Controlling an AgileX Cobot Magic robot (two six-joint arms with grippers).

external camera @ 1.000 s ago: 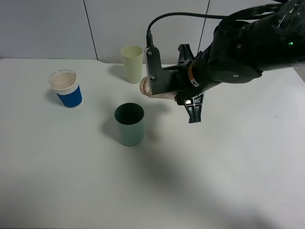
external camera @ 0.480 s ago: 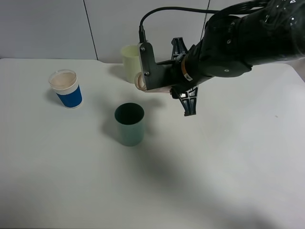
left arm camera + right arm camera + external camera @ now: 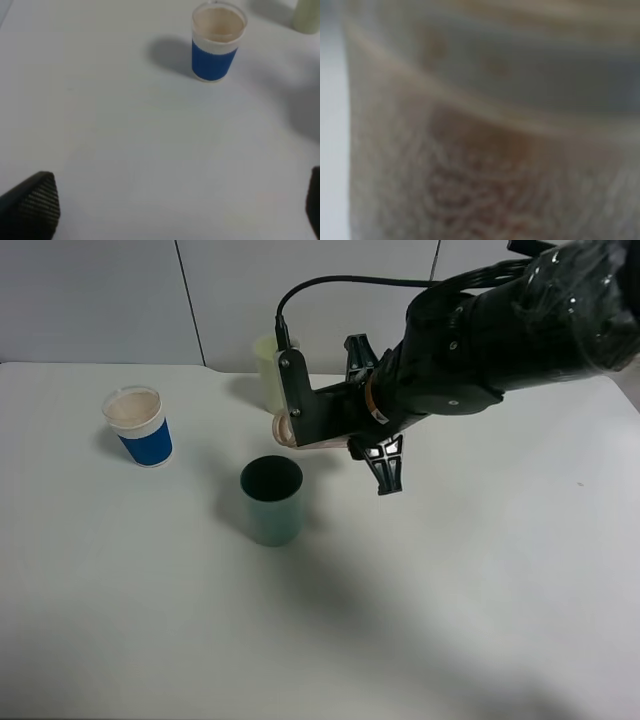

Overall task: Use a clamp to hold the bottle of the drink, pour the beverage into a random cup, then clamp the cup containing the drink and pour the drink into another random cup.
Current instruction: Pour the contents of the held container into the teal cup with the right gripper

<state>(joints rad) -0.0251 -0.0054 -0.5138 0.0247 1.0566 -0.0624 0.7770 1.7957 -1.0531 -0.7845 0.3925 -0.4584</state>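
Pink-tinted translucent plastic bottle [image 3: 300,432]: lying nearly level in the right gripper [image 3: 332,430], pointing its mouth at the left of the exterior high view; filling the right wrist view [image 3: 480,150] as a close blur.
Change: travelling leftward across the last 1 second, rising briefly and then dropping again; leaving the side of the pale yellow plastic cup [image 3: 266,370] and closing on the far rim of the dark green cup [image 3: 271,502].
Right gripper: judged to be clamping the bottle's body, going by the steady carry; showing a dark ribbed fingertip below the camera plate.
Left gripper [image 3: 172,202]: holding nothing, keeping its 2 dark fingertips wide apart at the edges of the left wrist view; not showing in the exterior high view.
Dark green cup: standing upright near the table's middle, just below and in front of the bottle mouth; staying put through all 3 exterior pictures.
Blue-sleeved white paper cup [image 3: 140,427]: standing well apart to the left, unmoved; showing a pale beige inside [image 3: 217,42], too unclear to call liquid.
Meaning for the task: probably lining up the 1st pour into the dark green cup; showing no stream yet; likely needing a little more travel to bring the mouth over the opening before tipping.
Risk: tipping early, spilling onto the white table [image 3: 480,590] behind the cup.
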